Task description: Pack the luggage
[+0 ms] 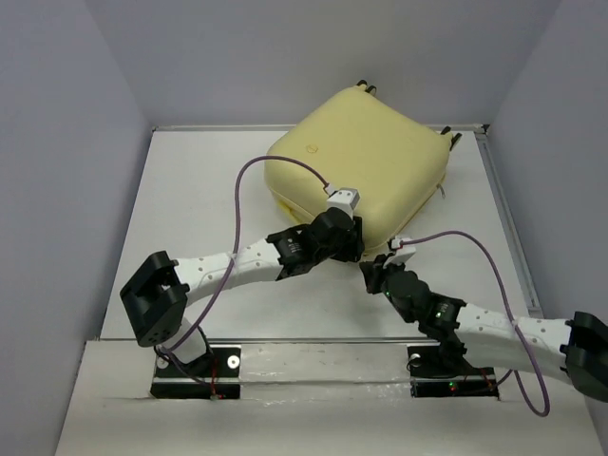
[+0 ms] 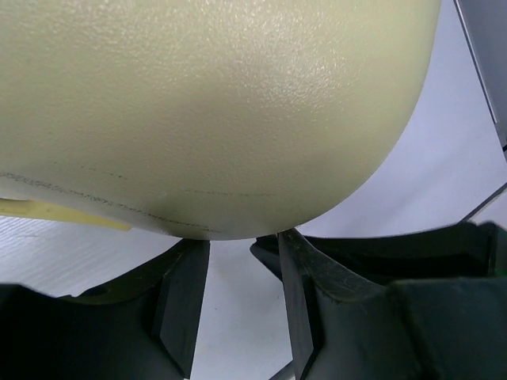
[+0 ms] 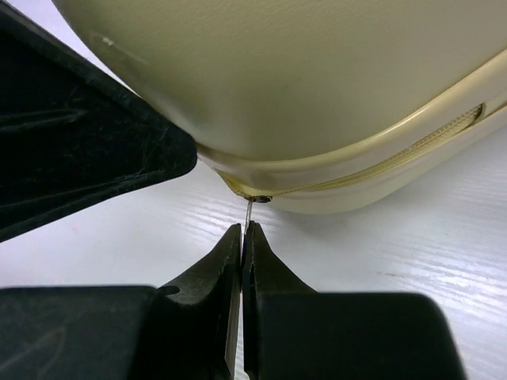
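The luggage [image 1: 361,157] is a pale yellow hard-shell suitcase that lies shut on the white table, its rounded near corner towards the arms. My left gripper [image 1: 353,231] stands open at that corner. In the left wrist view its fingertips [image 2: 281,236] touch the shell [image 2: 214,103], with the shell's lower edge and the dark tip of the right gripper between them [image 2: 240,239]. My right gripper [image 1: 383,260] sits low at the near edge, just right of the left one. In the right wrist view it [image 3: 242,228] is shut on the thin metal zipper pull [image 3: 249,210], which hangs from the zipper seam [image 3: 412,146].
Black caster wheels [image 1: 366,88] stick out at the suitcase's far side, near the back wall. A raised rim [image 1: 501,204] borders the table [image 1: 190,199] on the right. The left gripper's black finger [image 3: 79,150] fills the upper left of the right wrist view. Purple cables [image 1: 239,185] loop above both arms.
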You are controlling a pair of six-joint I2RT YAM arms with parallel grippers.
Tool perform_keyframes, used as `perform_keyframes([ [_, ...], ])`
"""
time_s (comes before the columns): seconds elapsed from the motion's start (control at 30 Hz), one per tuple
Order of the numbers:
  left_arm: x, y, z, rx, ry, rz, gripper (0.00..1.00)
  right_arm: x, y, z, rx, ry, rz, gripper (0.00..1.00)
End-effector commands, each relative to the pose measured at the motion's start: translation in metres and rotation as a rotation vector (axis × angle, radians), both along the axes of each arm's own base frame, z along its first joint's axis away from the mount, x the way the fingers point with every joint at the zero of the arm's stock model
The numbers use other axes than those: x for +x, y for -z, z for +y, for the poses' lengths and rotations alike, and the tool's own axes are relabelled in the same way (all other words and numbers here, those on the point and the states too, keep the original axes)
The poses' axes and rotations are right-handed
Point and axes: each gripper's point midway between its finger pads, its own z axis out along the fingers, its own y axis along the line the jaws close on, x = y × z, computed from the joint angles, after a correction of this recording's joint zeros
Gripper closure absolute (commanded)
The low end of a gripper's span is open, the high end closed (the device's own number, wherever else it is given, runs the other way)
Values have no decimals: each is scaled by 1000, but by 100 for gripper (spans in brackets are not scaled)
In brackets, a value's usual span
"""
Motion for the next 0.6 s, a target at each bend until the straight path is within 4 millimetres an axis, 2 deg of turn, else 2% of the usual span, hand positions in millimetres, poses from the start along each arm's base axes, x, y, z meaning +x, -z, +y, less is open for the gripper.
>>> perform_keyframes([
  [0.0, 57, -75, -39, -255, -67, -194, 50, -86, -7, 90, 59, -386, 55, 93],
  [0.1, 59, -81, -39, -265, -71, -200, 50, -79, -16, 98, 70, -341, 15, 93],
  [0.17, 60, -83, -36, -255, -78, -205, 50, -75, -29, 103, 145, -327, -33, 93],
  [0.27, 63, -86, -34, -265, -58, -190, 49, -72, -58, 108, 230, -340, -117, 93],
  [0.33, 67, -88, -31, -271, -65, -190, 49, -74, -78, 105, 303, -346, -157, 93],
  [0.37, 68, -89, -30, -275, -68, -193, 49, -76, -82, 107, 314, -358, -163, 93],
  [0.4, 69, -89, -32, -276, -64, -190, 49, -79, -93, 110, 340, -386, -176, 93],
  [0.43, 71, -83, -34, -268, -65, -183, 49, -98, -103, 124, 361, -513, -191, 93],
  [0.47, 73, -85, -36, -272, -70, -185, 49, -112, -123, 139, 394, -604, -210, 93],
  [0.53, 77, -85, -35, -279, -91, -185, 49, -142, -110, 161, 322, -709, -176, 93],
  [0.57, 79, -87, -33, -285, -104, -190, 49, -147, -116, 169, 308, -715, -177, 93],
])
